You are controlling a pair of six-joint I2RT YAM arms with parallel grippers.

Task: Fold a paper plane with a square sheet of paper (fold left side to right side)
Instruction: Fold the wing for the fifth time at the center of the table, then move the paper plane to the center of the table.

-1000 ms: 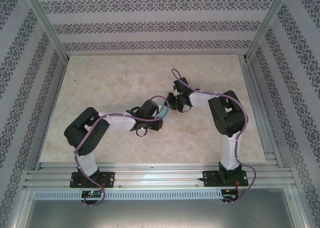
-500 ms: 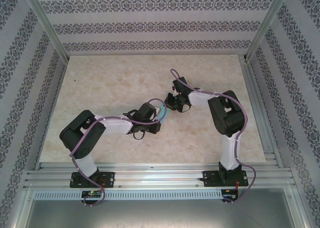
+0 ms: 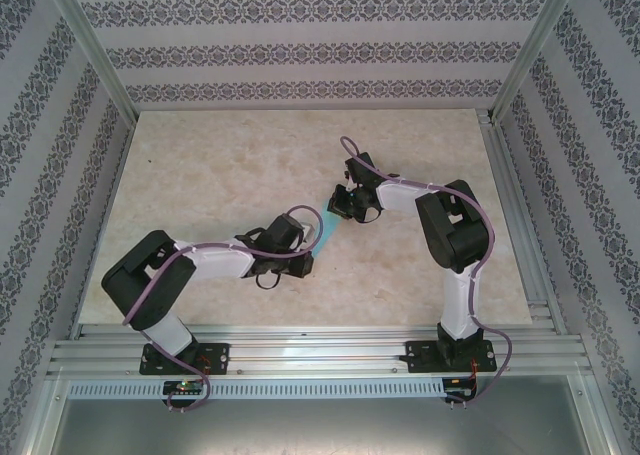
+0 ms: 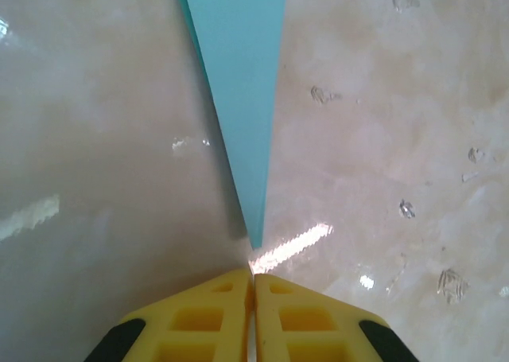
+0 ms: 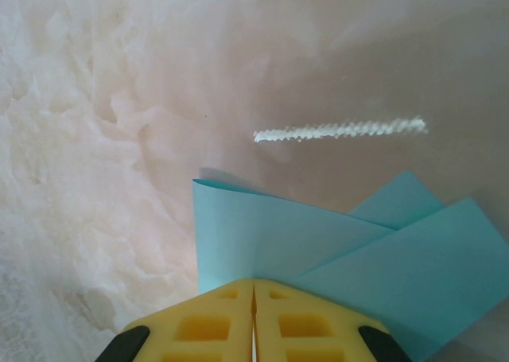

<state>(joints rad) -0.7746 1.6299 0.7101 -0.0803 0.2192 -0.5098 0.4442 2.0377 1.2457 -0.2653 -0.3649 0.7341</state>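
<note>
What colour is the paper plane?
Plain light blue paper plane; clearest in the left wrist view.

Top view high above, facing down on table (image 3: 200, 155), wrist views close, sharing paper plane (image 4: 238, 99)

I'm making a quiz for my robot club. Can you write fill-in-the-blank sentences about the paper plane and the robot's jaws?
1. The paper plane is light ____.
2. Its sharp tip points at the left jaws, whose pads are coloured ____.
3. The left jaws and right jaws are not open; both are ____.

Missing words: blue; yellow; shut.
</note>
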